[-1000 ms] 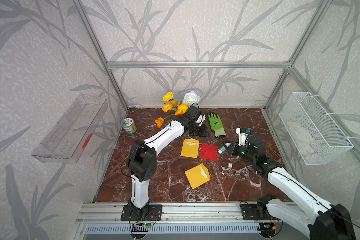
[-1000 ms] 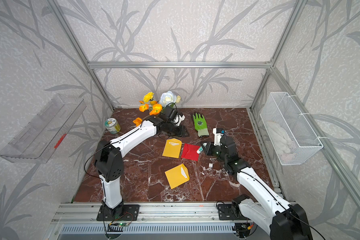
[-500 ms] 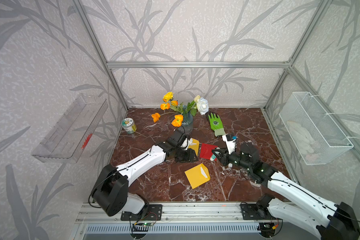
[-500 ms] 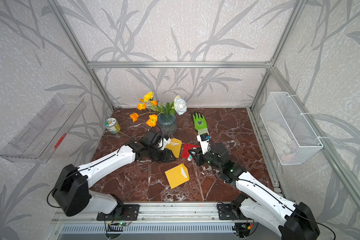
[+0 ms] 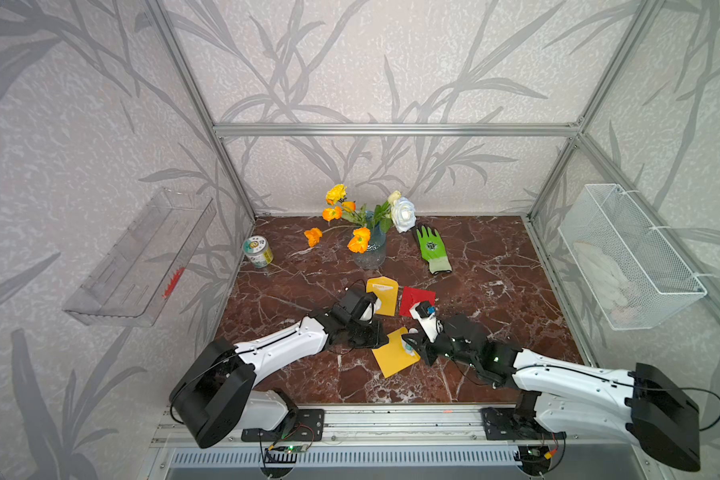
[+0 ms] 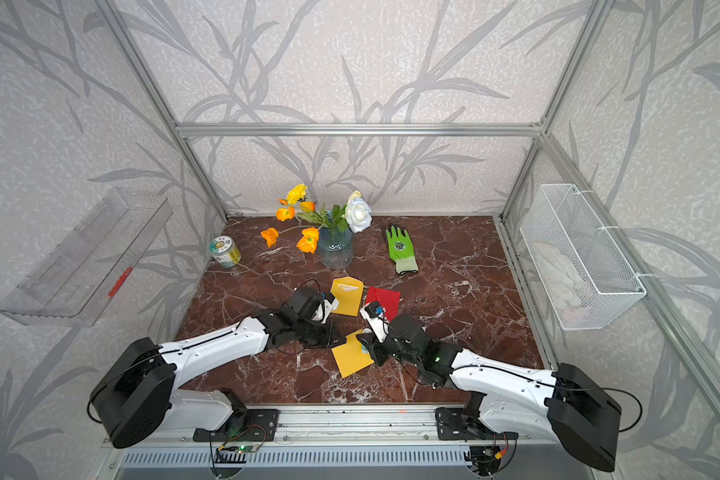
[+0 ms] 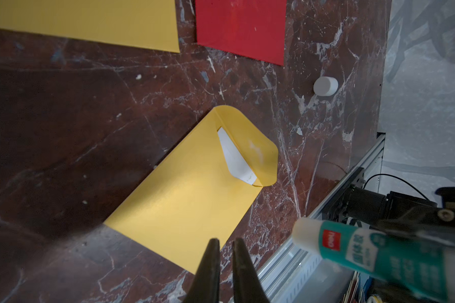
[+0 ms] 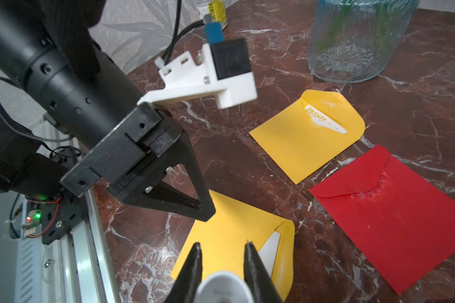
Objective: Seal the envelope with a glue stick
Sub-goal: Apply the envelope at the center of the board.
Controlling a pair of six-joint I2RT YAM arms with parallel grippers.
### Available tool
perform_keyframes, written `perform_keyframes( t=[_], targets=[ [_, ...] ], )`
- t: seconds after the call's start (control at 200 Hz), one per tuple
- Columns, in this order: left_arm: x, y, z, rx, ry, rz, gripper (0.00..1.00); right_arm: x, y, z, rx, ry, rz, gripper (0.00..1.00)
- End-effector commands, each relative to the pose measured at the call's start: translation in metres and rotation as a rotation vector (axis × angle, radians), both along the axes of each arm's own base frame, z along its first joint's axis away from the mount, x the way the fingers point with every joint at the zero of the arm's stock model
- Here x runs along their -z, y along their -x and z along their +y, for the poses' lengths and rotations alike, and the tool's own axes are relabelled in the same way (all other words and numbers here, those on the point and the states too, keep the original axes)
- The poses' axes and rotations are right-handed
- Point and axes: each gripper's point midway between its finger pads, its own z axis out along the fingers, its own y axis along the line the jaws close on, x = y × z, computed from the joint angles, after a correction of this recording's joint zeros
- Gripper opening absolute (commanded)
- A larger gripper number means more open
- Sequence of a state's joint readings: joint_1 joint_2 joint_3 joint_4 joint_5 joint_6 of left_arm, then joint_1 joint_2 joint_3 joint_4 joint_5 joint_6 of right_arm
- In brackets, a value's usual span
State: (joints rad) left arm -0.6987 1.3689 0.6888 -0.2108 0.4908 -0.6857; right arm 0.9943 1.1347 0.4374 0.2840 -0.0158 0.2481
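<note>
The glue stick (image 7: 373, 251) is clamped in your right tool (image 8: 222, 245), whose fingers (image 8: 196, 262) press on either side of its white-and-teal barrel. In the right wrist view you look straight down its round white end. It hangs low over the worktop (image 5: 495, 270), a little in from the middle of the front edge (the one with the rail where both arms are mounted). Its tip points at the flap end of a yellow envelope (image 5: 393, 359). You cannot tell whether the tip touches the paper.

That envelope lies flat, skewed to the front edge, with its flap open and a white sheet (image 7: 234, 154) showing in the mouth. A small white cap (image 7: 325, 86) lies on its side near the flap end, apart from it.

Your left tool (image 7: 223, 240) sits at the envelope's far corner from the flap. Its fingers are drawn almost together, with only a sliver between them and nothing in it. Contact with the paper cannot be made out.

Toward the middle of the worktop, a second yellow envelope (image 5: 382, 296) and a red envelope (image 5: 416, 300) lie side by side, just apart. At the middle of the back edge stands a glass vase (image 5: 368, 251) of flowers, with a green glove (image 5: 432, 249) near it on the right. A tin (image 5: 257, 251) stands near the back left corner.
</note>
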Motion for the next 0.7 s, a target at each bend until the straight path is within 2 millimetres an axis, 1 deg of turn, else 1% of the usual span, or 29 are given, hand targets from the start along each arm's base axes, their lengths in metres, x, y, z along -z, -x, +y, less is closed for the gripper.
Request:
perform_keyframes(
  t=[0.0, 0.025, 0.035, 0.055, 0.105, 0.2, 0.335, 0.455, 0.515, 0.61, 0.695],
  targets=[
    [0.004, -0.013, -0.009, -0.014, -0.004, -0.054, 0.09, 0.002, -0.014, 0.001, 0.061, 0.010, -0.093, 0.00],
    [0.007, -0.012, -0.009, -0.009, -0.014, -0.053, 0.07, 0.004, -0.017, 0.001, 0.070, 0.014, -0.099, 0.00],
    [0.008, -0.012, -0.010, -0.007, -0.018, -0.054, 0.07, 0.004, -0.011, 0.006, 0.051, 0.013, -0.102, 0.00],
    [0.010, -0.012, -0.010, -0.004, -0.024, -0.055, 0.06, 0.005, -0.010, 0.009, 0.048, 0.015, -0.107, 0.00],
    [0.018, -0.011, -0.010, 0.004, -0.049, -0.051, 0.06, 0.008, -0.012, 0.012, 0.051, 0.019, -0.115, 0.00],
    [0.033, -0.008, -0.010, 0.027, -0.098, -0.039, 0.05, 0.020, -0.018, 0.013, 0.071, 0.043, -0.115, 0.00],
    [0.053, -0.001, -0.010, 0.060, -0.147, -0.007, 0.05, 0.026, -0.019, 0.019, 0.074, 0.035, -0.098, 0.00],
    [0.066, 0.003, -0.006, 0.063, -0.190, 0.019, 0.05, 0.033, -0.024, 0.014, 0.110, 0.049, -0.095, 0.00],
    [0.068, 0.004, -0.003, 0.064, -0.210, 0.025, 0.05, 0.039, -0.025, 0.013, 0.120, 0.058, -0.093, 0.00],
    [0.072, 0.007, 0.002, 0.067, -0.244, 0.037, 0.05, 0.047, -0.022, 0.014, 0.105, 0.077, -0.067, 0.00],
    [0.076, 0.008, 0.007, 0.073, -0.276, 0.045, 0.05, 0.057, -0.019, 0.006, 0.121, 0.088, -0.045, 0.00]
  ],
)
